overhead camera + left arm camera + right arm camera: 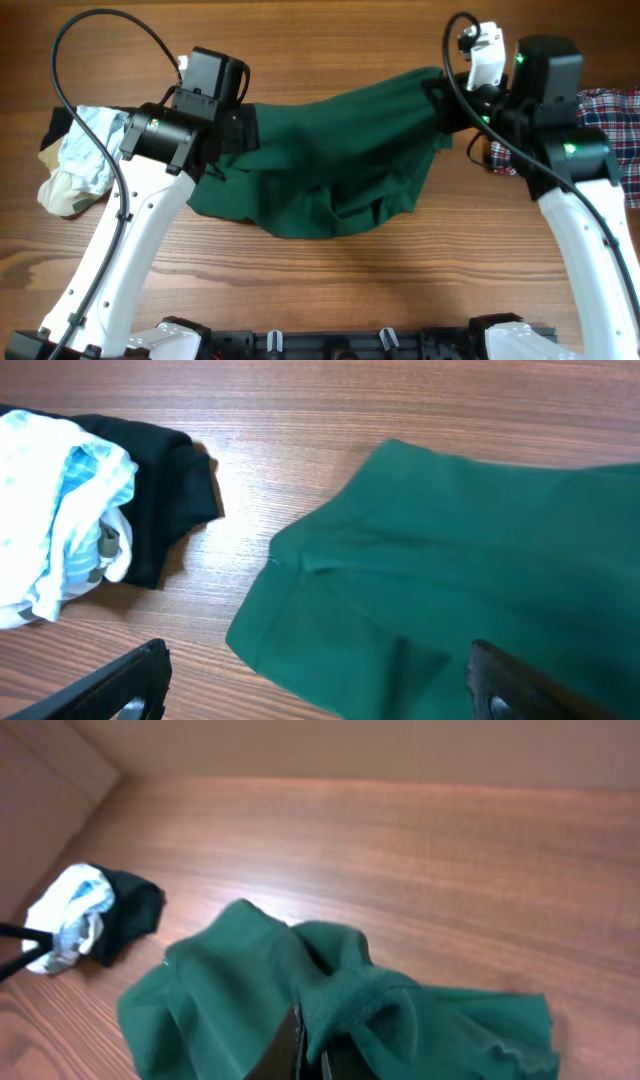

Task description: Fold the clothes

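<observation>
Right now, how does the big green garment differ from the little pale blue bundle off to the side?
The green garment is far larger than the pale bundle. The green garment hangs down over the table, one end pinched in the right fingers; the pale bundle sits crumpled and untouched. Both are soft cloth.

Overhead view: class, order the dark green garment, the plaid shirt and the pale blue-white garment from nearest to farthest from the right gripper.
1. The dark green garment, centre; the right gripper is shut on its edge.
2. The plaid shirt, far right, beside that arm.
3. The pale blue-white garment, far left.
</observation>
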`<action>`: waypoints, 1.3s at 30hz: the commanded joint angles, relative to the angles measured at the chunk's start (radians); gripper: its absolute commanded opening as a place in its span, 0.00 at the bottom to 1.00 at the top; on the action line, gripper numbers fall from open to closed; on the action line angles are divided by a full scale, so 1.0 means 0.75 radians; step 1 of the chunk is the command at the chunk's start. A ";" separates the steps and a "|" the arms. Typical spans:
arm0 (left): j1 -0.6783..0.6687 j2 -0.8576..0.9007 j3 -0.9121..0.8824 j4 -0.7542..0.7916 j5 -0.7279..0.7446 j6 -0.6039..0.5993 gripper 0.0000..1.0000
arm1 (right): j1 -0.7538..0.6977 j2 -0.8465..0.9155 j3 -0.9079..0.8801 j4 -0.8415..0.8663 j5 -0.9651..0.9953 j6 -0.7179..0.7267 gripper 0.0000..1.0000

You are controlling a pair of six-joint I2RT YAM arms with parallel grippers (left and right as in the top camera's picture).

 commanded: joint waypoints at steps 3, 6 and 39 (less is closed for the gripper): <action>0.031 0.056 0.004 0.008 0.007 -0.006 0.95 | 0.002 -0.224 0.149 -0.027 -0.074 0.024 0.04; 0.031 0.080 0.004 0.013 0.007 -0.007 0.94 | 0.002 -0.313 0.272 -0.030 -0.196 0.039 0.04; 0.031 0.098 0.004 0.048 0.076 -0.006 0.86 | -0.020 0.326 0.779 -0.140 0.321 0.210 0.05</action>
